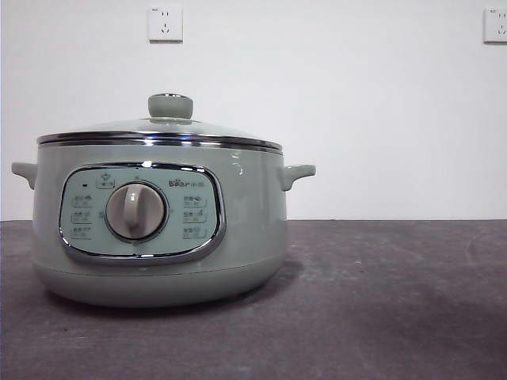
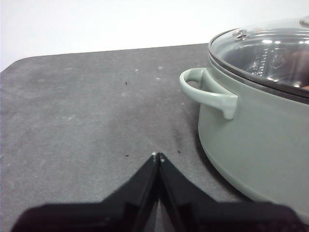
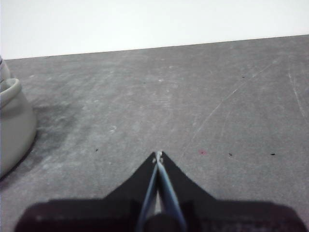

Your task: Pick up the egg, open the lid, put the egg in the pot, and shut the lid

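Waiting clenched and empty, left gripper (image 2: 158,157) beside the pot (image 1: 158,229), right gripper (image 3: 158,155) over bare table (image 1: 380,301); lid (image 1: 162,131) seated, a brownish shape under its glass, likely the egg.

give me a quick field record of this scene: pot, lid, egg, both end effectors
pot: sage-green cooker standing on the dark table
lid: glass lid seated on the pot, knob on top
egg: likely the brownish shape partly seen through the glass lid
left end effector: jaws shut, empty, above the table beside the pot's side handle
right end effector: jaws shut, empty, over bare table, pot at the view's edge
wall: two sockets
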Motion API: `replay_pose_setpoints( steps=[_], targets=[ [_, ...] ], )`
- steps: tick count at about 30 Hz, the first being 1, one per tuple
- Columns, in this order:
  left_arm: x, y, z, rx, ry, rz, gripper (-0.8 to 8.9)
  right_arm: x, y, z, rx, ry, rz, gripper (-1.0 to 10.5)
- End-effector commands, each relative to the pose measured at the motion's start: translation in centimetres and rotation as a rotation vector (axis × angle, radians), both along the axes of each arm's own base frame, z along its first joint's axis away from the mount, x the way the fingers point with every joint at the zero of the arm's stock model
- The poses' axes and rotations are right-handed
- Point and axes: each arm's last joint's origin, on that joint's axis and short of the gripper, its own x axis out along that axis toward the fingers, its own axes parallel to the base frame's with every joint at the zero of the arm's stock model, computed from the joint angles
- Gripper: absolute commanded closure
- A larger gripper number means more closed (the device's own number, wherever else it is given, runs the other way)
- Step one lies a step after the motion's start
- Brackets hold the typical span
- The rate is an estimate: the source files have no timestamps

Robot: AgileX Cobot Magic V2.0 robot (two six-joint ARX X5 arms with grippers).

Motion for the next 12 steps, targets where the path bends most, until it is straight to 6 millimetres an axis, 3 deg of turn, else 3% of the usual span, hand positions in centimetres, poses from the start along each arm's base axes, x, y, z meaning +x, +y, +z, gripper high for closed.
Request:
replay_pose_setpoints(
  steps=[1,12],
  targets=[
    [0.05,0.02,-0.47,-0.002,0.012,0.002,8.17,0.02,0.01,-0.46,0.060,0.031,-0.009,9.5],
    [0.05,0.02,-0.47,-0.002,0.012,0.002,8.17,0.09,-0.08,-0.54,0.070,0.042,-0.045,9.5]
  ],
)
